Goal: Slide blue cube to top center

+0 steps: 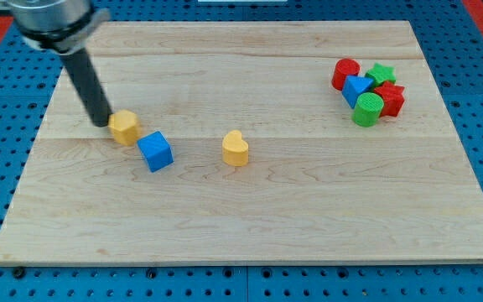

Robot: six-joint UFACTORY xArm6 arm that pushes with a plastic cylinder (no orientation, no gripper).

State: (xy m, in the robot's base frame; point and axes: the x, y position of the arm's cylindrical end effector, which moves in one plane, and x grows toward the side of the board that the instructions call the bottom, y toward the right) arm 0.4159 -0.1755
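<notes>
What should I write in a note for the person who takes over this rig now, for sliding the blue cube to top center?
My tip: touching or nearly touching the left side of the yellow rounded block.
Blue cube: left of centre on the wooden board, just lower right of that yellow block.
Done: nothing yet; the cube is not at top centre.
Left: bring my tip below the cube, push it up and right.

Blocks: yellow 2 (125, 127) (236, 148), blue 2 (155, 152) (356, 86), red 2 (345, 73) (391, 99), green 2 (367, 109) (381, 73) (eight total).
</notes>
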